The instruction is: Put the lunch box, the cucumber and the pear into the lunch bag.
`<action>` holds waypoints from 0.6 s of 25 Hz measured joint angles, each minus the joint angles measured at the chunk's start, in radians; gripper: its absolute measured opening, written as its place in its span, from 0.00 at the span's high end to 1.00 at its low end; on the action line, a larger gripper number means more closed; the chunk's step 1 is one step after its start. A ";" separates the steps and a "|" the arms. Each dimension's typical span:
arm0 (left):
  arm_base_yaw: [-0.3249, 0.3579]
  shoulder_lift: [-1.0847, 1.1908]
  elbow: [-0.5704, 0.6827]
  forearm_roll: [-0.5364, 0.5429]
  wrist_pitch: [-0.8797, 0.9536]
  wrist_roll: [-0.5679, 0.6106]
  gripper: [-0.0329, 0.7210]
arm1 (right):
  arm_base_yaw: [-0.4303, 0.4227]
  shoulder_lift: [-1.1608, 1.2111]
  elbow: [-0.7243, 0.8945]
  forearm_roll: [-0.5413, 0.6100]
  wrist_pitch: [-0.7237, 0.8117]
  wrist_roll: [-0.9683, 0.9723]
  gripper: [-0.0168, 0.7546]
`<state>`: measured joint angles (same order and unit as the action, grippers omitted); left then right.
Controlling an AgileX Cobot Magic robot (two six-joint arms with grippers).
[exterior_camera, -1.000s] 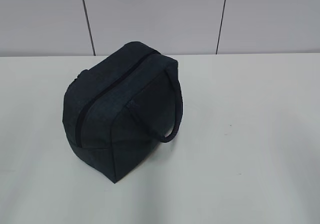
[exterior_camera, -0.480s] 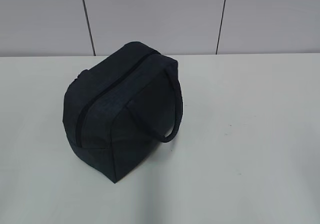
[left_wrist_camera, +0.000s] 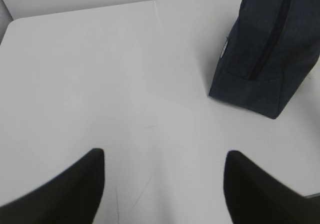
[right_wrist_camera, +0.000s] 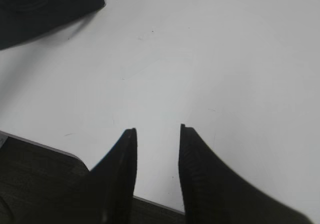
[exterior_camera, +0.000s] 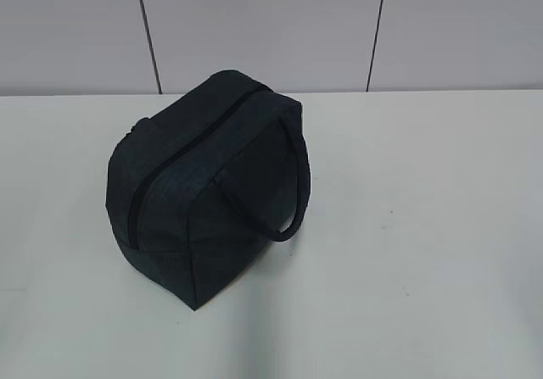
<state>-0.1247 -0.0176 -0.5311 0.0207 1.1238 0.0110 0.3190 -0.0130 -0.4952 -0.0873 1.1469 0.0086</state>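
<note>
Meanwhile, the boxy dark navy fabric lunch bag (exterior_camera: 204,184) was seen zipped, left of centre on the white table (exterior_camera: 424,226).
Soft, light fabric was judged best gripped by its loop handle (exterior_camera: 293,188); left gripper (left_wrist_camera: 162,184) was spread wide, right gripper (right_wrist_camera: 157,159) narrower, both empty.

wall (exterior_camera: 254,23): grey panels, dark seams | table (exterior_camera: 424,226): white

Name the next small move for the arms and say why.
Probably nothing more than holding back: the lunch bag stands alone on the table with its top zipper shut, no food or box in view. Both the left claw and right claw are open and empty.
</note>
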 joint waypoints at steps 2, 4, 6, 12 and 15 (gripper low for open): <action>0.000 0.000 0.000 -0.004 -0.002 -0.001 0.37 | 0.000 0.000 0.000 0.000 0.000 0.000 0.67; 0.000 0.000 0.000 -0.021 -0.004 -0.001 0.37 | 0.000 0.000 0.000 0.000 0.000 0.000 0.67; 0.000 0.000 0.000 -0.042 -0.004 -0.001 0.37 | 0.000 0.000 0.000 -0.002 0.000 0.000 0.67; 0.000 0.000 0.000 -0.047 -0.007 -0.001 0.37 | 0.000 0.000 0.000 -0.004 0.000 0.000 0.67; 0.000 0.000 0.000 -0.046 -0.007 -0.001 0.37 | 0.000 0.000 0.000 -0.004 0.000 0.000 0.67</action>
<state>-0.1247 -0.0176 -0.5311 -0.0252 1.1168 0.0098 0.3190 -0.0130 -0.4952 -0.0910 1.1469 0.0086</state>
